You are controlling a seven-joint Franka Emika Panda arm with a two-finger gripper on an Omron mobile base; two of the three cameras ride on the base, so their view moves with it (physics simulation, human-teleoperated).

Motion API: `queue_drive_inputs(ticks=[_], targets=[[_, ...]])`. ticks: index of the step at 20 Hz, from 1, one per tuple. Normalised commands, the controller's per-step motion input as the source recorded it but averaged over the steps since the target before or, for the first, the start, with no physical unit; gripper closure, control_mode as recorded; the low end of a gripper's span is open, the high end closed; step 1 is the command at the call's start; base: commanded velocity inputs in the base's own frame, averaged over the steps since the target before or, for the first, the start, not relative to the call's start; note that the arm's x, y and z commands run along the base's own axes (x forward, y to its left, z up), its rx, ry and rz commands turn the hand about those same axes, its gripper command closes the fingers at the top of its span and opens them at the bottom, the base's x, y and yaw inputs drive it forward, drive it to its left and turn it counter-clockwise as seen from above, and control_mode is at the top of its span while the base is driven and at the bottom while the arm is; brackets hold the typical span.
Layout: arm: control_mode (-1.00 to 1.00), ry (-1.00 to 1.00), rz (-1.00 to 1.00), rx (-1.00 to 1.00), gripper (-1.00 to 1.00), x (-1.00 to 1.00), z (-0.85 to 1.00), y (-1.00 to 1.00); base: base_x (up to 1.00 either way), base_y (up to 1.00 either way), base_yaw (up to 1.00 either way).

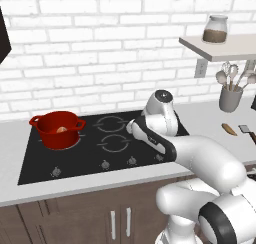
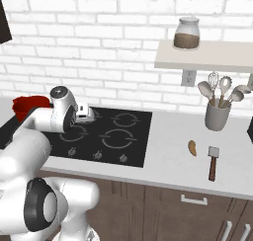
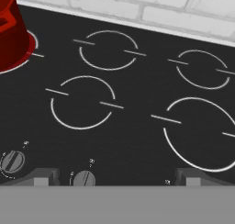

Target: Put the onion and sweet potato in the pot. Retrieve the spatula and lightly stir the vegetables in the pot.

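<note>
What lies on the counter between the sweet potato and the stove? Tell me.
Nothing: in the right base view, bare counter separates the sweet potato from the stove.

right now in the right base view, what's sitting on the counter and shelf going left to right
pot → cooktop → jar up on the shelf → sweet potato → spatula → utensil holder

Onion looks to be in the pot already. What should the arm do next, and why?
Probably swing right toward the sweet potato: it lies on the counter beside the spatula, while the open gripper hovers empty over the cooktop, near the pot.
</note>
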Motion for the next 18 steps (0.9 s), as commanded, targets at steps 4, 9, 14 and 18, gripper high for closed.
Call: queue_drive_inputs(ticks=[4, 9, 14, 18], targets=[[-1.0, 0.06, -0.02, -0.03, -1.0, 0.15, 0.0, -0.45, 0.03, 0.0, 0.0], [-1.0, 0.09, -0.13, -0.2, -1.0, 0.28, -0.1, -1.0, 0.0, 0.0, 0.0], [-1.0, 0.07, -0.16, -0.25, -1.0, 0.07, -0.02, -1.0, 0.0, 0.0, 0.0], [-1.0, 0.06, -0.12, -0.03, -1.0, 0.0, 0.0, -1.0, 0.0, 0.0, 0.0]])
